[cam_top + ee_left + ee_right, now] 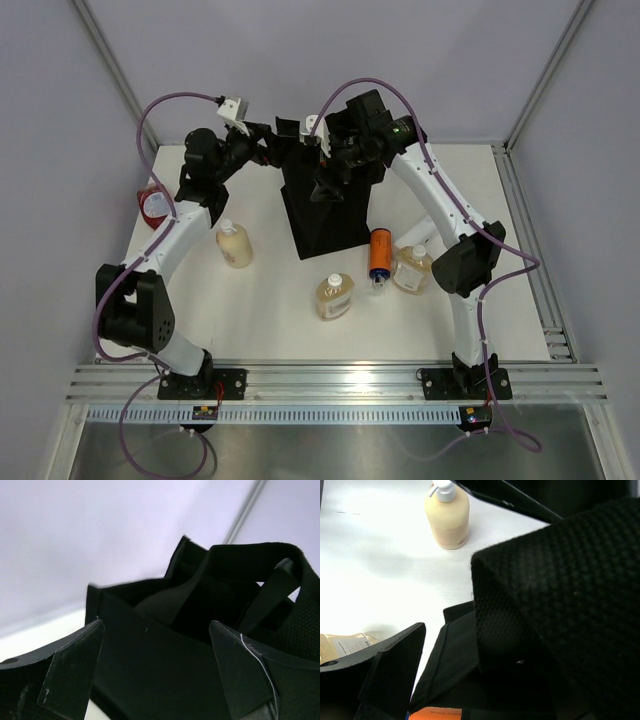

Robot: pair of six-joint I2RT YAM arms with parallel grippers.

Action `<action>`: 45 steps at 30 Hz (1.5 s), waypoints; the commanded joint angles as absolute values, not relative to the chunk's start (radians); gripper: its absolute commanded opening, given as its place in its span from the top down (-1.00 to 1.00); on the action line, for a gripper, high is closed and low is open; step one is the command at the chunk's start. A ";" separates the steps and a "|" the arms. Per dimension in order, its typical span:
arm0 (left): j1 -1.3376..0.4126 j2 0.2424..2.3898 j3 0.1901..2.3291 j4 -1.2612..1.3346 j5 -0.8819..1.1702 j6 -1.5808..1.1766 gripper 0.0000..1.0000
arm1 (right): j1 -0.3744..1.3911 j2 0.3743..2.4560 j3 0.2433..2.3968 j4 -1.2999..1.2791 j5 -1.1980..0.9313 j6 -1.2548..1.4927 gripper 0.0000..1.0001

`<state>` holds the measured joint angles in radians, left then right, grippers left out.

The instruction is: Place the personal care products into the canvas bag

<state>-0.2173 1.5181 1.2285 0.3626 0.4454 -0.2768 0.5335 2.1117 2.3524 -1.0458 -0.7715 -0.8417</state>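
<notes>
Seemingly early: left hand point(156, 625), right hand point(477, 625) gaped open at bag point(325, 215) mouth; amber bottles point(335, 297), orange bottle point(379, 255), red container point(152, 203) lay outside, below hands.

From my remote seat I see a white table point(262, 322) closed in by plain pale lavender-grey walls point(320, 60) that meet silver aluminium posts point(110, 68) at the far corners, with ribbed aluminium rails point(340, 383) along its near edge, a dull steel sheet point(330, 450) below, all in soft even light.
</notes>
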 commanded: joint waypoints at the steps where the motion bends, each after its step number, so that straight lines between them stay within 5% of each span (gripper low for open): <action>1: -0.219 1.555 1.304 0.613 0.625 -0.193 -0.79 | 0.525 2.049 2.387 -1.048 -0.795 -0.845 -0.99; 12: -0.172 1.448 1.194 0.577 0.534 -0.375 -0.89 | 0.506 2.062 2.388 -1.005 -0.756 -0.779 -0.99; 24: -0.181 1.517 1.299 0.623 0.997 -0.634 -0.92 | 0.502 2.103 2.428 -1.031 -0.785 -0.776 -0.99; 30: -0.242 1.581 1.358 0.568 0.964 -0.594 -0.91 | 0.502 2.106 2.430 -1.032 -0.787 -0.765 -0.99; 36: -0.249 1.634 1.434 0.414 0.855 -0.525 -0.42 | 0.502 2.092 2.411 -1.028 -0.807 -0.756 -0.99; 40: -0.250 1.646 1.437 0.439 0.856 -0.547 0.47 | 0.502 2.091 2.407 -1.026 -0.804 -0.755 -0.99; 45: -0.249 1.655 1.434 0.543 0.876 -0.615 0.91 | 0.503 2.091 2.404 -1.016 -0.804 -0.741 -0.99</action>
